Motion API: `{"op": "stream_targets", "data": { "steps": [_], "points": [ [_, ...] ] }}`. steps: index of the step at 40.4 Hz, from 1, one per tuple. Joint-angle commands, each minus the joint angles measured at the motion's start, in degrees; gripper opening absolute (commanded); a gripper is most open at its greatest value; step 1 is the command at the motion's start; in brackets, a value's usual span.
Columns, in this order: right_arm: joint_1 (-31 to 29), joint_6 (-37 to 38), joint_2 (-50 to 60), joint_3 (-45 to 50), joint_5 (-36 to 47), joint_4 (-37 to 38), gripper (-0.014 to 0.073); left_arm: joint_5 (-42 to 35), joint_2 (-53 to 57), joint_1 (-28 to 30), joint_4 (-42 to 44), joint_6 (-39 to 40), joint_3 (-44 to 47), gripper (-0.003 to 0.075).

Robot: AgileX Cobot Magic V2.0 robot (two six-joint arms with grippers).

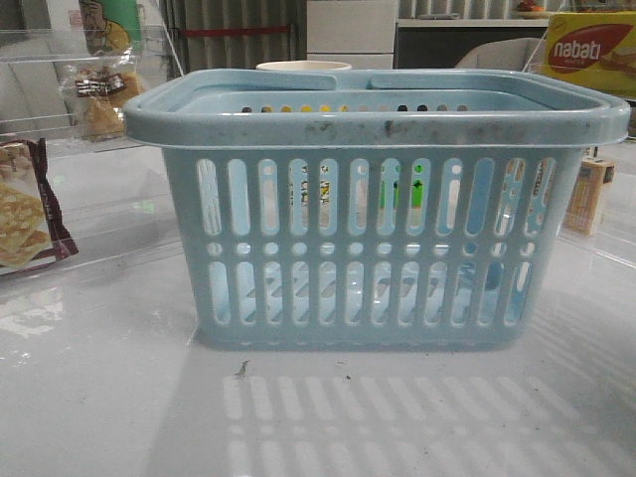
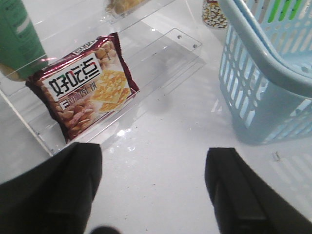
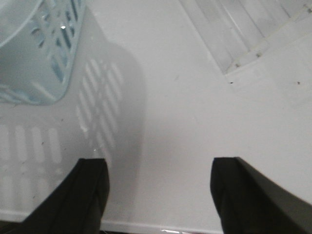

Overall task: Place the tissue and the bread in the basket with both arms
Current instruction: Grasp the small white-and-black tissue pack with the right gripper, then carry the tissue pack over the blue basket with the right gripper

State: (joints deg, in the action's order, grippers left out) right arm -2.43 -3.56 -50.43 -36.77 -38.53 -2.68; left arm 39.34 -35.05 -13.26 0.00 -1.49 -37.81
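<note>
We judge the task not yet begun: neither item has been grasped. The basket (image 1: 378, 209) stands mid-desk (image 1: 99, 397). The bread (image 1: 99, 99) sits on the clear shelf (image 1: 60, 60) at far left; the tissue we cannot locate. The left claw (image 2: 153, 187) and right claw (image 3: 158, 192) both hang spread wide over bare desk, holding and touching nothing. The left should next reach for the bread, past the maroon cracker packet (image 2: 87, 90).

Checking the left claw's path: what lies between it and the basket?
In the left wrist view, only bare white table separates the open left claw from the basket. The cracker packet sits off to the other side.
</note>
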Motion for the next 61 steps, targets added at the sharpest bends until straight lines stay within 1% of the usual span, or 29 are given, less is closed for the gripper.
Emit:
{"op": "stream_targets", "data": {
  "steps": [1,6,12,21,31,38,47,49,51,55,61],
  "points": [
    [-3.52,0.2,-2.83,-5.35,3.71,0.63,0.0552,-4.43,-0.41,-1.45,0.0,0.02,-1.63,0.0507],
    [-8.57,0.2,-7.5,-10.77,3.71,0.63,0.0552,-4.43,-0.41,-1.46,0.0,0.02,-1.63,0.0508],
    [-11.66,0.2,-13.36,-17.35,4.93,0.63,0.0552,-4.43,-0.41,-1.46,0.0,0.02,-1.63,0.0508],
    [-11.85,0.2,-23.15,-26.16,9.17,0.63,0.0552,-4.43,-0.41,-1.46,0.0,0.02,-1.63,0.0508],
    [-11.85,0.14,-34.07,-35.08,9.55,1.94,0.0549,-4.43,-0.41,-1.46,0.0,0.02,-1.63,0.0508],
    [-11.85,0.14,-40.34,-39.35,10.45,1.94,0.0549,-4.43,-0.41,-1.46,0.0,0.02,-1.63,0.0508],
    [-11.85,0.14,-46.09,-41.28,15.37,1.94,0.0548,-4.43,-0.41,-1.46,0.0,0.02,-1.63,0.0508],
    [-11.85,0.14,-47.02,-41.28,16.64,1.94,0.0531,-4.43,-0.41,-1.46,0.0,0.02,-1.63,0.0508],
    [-11.85,0.14,-47.78,-41.28,17.48,1.94,0.0493,-4.43,-0.41,-1.46,0.0,0.02,-1.63,0.0508],
    [-11.85,0.14,-49.05,-41.28,18.56,1.94,0.0388,-4.43,-0.41,-1.46,0.0,0.02,-1.63,0.0508],
    [-11.85,0.14,-49.24,-41.33,18.98,1.94,0.027,-4.43,-0.41,-1.46,0.0,0.02,-1.63,0.0508]
  ]
}}
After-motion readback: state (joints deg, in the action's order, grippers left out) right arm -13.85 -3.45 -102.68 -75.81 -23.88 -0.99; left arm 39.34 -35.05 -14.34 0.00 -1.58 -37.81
